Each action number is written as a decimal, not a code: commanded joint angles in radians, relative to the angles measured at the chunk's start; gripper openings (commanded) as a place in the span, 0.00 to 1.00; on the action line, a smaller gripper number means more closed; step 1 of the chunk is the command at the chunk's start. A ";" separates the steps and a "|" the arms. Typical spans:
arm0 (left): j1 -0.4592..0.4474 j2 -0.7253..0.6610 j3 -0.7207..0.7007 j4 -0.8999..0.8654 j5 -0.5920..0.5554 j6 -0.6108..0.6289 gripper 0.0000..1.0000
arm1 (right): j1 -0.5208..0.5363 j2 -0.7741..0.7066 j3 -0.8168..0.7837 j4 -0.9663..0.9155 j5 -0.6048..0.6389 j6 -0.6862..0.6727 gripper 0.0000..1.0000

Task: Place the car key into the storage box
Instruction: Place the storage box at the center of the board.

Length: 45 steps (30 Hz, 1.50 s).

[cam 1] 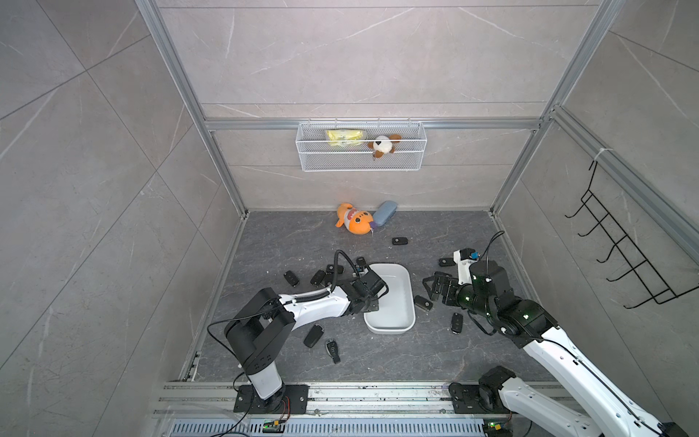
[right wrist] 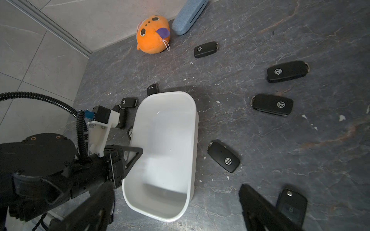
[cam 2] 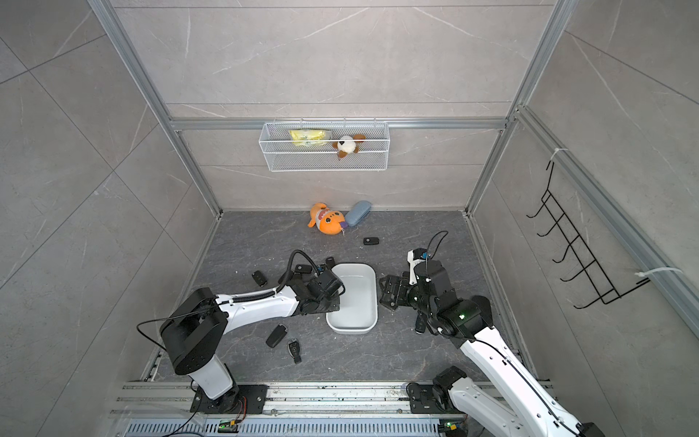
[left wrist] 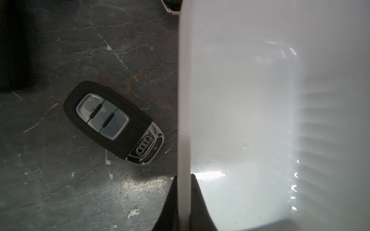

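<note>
LEFT ARM SHIFTS TUB, RIGHT ARM POISED. Your left claw (left wrist: 184,181) pinches the storage box (cam 1: 389,330) by the long wall on its own side, one finger inside the rim and one outside. The hold looks meant to shift the tub. Your right claw (cam 1: 435,290) hangs spread wide over the worktop (cam 1: 378,363) on the box's opposite side, gripping nothing and apparently lining up a pick.

The nearest car key (right wrist: 223,157) lies flat just beside the box's outer wall, near that claw and not yet grasped. A key with a four-ring badge (left wrist: 112,122) lies close to the wall your left claw holds. More black keys are scattered on both sides of the tub.

The storage box itself is empty, its bare white floor showing in both top views and both wrist views. On the back wall, the wire-mesh basket (cam 1: 361,162) holds a yellow packet (cam 1: 345,137) and a small plush dog (cam 1: 382,144). An orange plush toy (cam 1: 353,219) and a blue-grey case (cam 1: 385,213) lie side by side at the foot of that wall.
</note>
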 commanded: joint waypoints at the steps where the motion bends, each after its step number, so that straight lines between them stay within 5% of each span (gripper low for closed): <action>1: 0.020 -0.002 -0.005 -0.020 -0.052 -0.018 0.00 | 0.004 -0.016 -0.023 0.017 0.022 -0.006 1.00; 12: 0.068 -0.016 -0.039 -0.026 -0.044 0.042 0.06 | 0.005 0.061 0.022 0.003 -0.019 -0.014 1.00; 19: 0.068 -0.026 -0.009 -0.028 -0.019 0.078 0.36 | 0.005 0.052 0.000 0.069 -0.022 0.009 1.00; 29: 0.087 -0.085 0.065 -0.088 -0.001 0.124 0.64 | 0.004 0.127 0.067 0.047 -0.004 -0.014 1.00; 33: 0.116 -0.136 0.091 -0.106 0.029 0.148 1.00 | 0.005 0.180 0.100 0.025 0.040 0.001 1.00; 45: 0.171 -0.257 0.188 -0.173 0.080 0.207 1.00 | 0.002 0.390 0.147 -0.005 0.185 0.083 1.00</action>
